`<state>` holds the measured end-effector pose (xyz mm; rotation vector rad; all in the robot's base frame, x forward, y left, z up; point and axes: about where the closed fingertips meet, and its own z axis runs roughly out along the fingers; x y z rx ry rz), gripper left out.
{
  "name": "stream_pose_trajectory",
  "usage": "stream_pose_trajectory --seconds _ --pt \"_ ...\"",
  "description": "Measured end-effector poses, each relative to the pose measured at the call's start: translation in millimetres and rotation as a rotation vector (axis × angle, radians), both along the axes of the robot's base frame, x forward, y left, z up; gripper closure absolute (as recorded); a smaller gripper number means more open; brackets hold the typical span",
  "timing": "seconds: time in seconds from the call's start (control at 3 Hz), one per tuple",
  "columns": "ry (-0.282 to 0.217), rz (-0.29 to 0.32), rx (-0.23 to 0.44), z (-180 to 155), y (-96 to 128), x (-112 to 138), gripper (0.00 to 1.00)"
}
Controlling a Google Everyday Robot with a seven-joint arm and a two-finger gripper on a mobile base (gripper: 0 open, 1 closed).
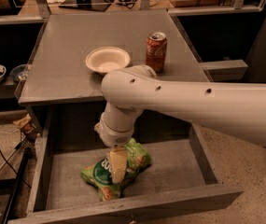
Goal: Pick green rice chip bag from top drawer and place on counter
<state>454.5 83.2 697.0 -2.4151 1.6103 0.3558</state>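
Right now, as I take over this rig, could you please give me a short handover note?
Gripper: down inside the open top drawer, over the middle of the green rice chip bag. Whether it has a grip on the bag cannot be told.
Bag: lies on the drawer floor, left of middle, not lifted.
Counter: holds a white bowl and a soda can.
Done: drawer open, gripper at the bag.
Left: secure the grip, lift the bag out, set it on the counter.
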Motion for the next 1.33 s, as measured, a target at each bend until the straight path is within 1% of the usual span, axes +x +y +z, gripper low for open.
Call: stream_pose_trajectory --seconds 0.33,0.67,1.0,1.33 --pt "0.0 0.0 0.0 0 0 0 0.0" --pt "0.015 -0.019 -0.024 -17 -14 1 0.0" --pt "0.048 -0.021 -0.063 -61 -29 -1 0.0" --pt "0.046 -0.018 -0.062 -62 -28 1 0.0"
